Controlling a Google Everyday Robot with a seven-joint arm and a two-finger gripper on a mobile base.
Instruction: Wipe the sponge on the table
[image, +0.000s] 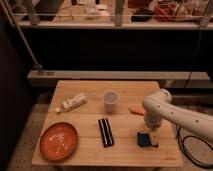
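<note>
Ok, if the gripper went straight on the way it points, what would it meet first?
The sponge: the gripper points down right above it, perhaps touching, near the front edge of the table; depth is unclear.

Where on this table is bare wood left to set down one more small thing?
Bare wood: the far edge of the table behind the white cup; the patch between the black bar and the sponge; a strip between the orange plate and the bar. Crowded: the right side, where the pincer is down at the sponge.
</note>
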